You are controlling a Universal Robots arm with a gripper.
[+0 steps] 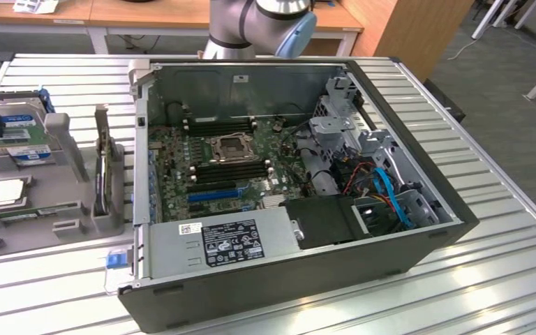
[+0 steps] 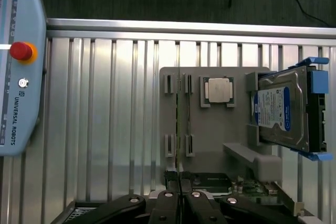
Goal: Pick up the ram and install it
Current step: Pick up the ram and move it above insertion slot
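Note:
The ram (image 2: 179, 124) stands on edge in the clips of a grey parts holder (image 2: 210, 135), a thin green strip beside the silver processor chip (image 2: 218, 89). In the exterior view the ram (image 1: 28, 211) rests at the near end of that holder (image 1: 35, 188), at the exterior view's left of the open computer case (image 1: 407, 230). My gripper (image 2: 179, 184) hangs above the holder, fingers pressed together with nothing between them. Black memory slots (image 1: 235, 169) lie on the motherboard next to the processor socket (image 1: 231, 148).
A silver hard drive with a blue label (image 2: 281, 111) sits in blue brackets on the holder. A dark card (image 1: 105, 167) stands upright between holder and case. A teach pendant (image 2: 16, 66) lies on the slatted metal table (image 2: 105, 119). The arm's base (image 1: 259, 21) rises behind the case.

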